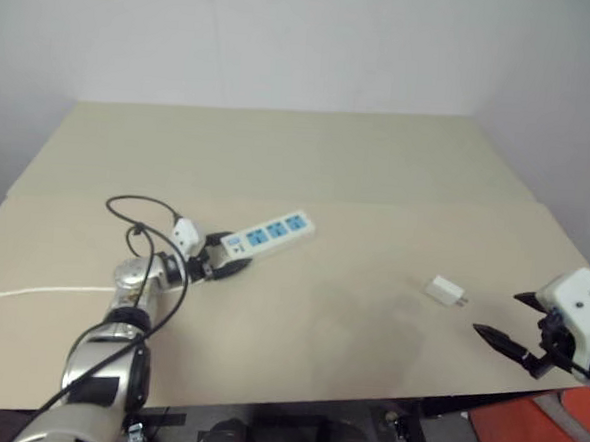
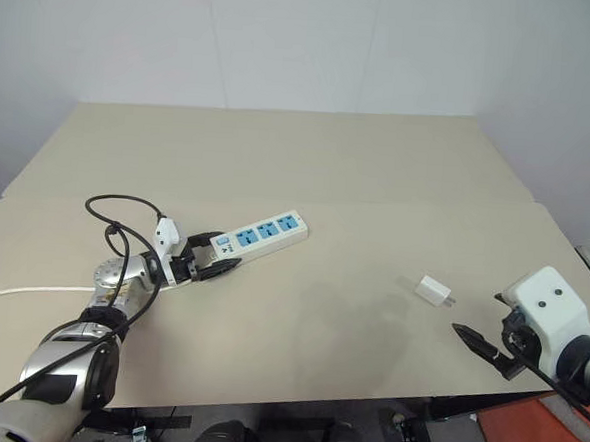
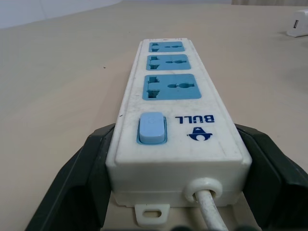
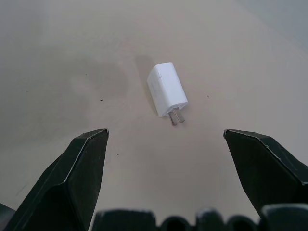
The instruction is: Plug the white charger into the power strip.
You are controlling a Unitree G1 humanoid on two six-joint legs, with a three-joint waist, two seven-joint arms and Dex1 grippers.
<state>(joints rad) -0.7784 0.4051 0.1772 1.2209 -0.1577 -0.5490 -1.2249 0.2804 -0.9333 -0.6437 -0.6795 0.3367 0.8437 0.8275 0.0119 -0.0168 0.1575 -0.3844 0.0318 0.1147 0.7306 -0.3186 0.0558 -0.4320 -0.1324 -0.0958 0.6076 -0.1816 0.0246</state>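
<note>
Where a tan table [image 2: 378, 166] meets white walls [image 2: 286, 40], the left gripper [image 2: 210, 267] clamps the power strip [image 2: 264, 232]; the right gripper [image 2: 488, 348] gapes empty near the white charger [image 2: 433, 290].

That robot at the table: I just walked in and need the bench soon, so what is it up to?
It is working on plugging a charger into a power strip. The left gripper is shut on the switch end of the power strip, one finger on each side, with the strip lying flat on the table. The white charger lies loose on the table, prongs toward the right gripper, which hangs open just short of it, not touching. Nothing is plugged in yet.
</note>
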